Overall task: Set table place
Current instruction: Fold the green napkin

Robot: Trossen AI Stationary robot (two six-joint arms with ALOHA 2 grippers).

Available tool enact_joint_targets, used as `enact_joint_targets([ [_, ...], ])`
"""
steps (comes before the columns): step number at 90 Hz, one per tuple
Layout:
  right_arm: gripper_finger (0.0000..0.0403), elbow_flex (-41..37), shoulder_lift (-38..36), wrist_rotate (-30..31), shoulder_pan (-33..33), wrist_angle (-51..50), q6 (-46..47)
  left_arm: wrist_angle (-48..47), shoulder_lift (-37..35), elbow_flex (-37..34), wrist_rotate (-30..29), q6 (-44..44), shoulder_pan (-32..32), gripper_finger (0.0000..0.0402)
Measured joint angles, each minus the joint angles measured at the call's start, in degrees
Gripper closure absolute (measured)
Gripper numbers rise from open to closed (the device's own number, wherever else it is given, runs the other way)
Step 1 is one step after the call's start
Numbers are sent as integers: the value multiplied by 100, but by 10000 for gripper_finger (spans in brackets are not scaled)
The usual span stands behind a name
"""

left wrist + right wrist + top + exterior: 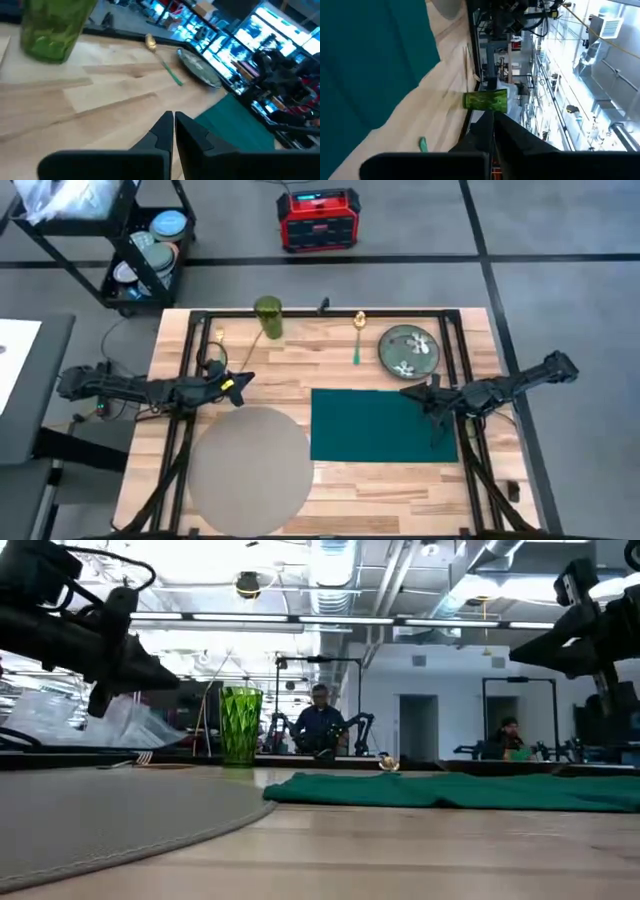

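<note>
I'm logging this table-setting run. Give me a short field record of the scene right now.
table: light wood
place: round grey-beige mat, front left, bare
cloth: dark green, right of mat
glass: green, upright, back edge
spoon: green handle, beside plate
plate: green floral, back right
left gripper: above table, shut, empty
right gripper: over cloth, shut, empty

No text, label, brand, number or sign can be read anywhere in these views. The red and black box (318, 220) on the floor beyond the counter (300, 370) has a small lit panel on top, but whatever it shows is too small to make out. The bright screens in the room behind are blurred past reading.
</note>
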Motion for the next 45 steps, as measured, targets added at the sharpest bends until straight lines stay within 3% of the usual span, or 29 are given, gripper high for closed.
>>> enact_joint_targets([
  [12,403,0,-7,-1367,115,803,3783,-6,144,2,0,-941,23,402],
  [22,403,7,-7,-1639,204,1267,6498,-15,279,7,2,-1108,22,402],
  [45,403,7,2,-1490,67,1263,6636,-21,437,11,25,-1139,22,402],
])
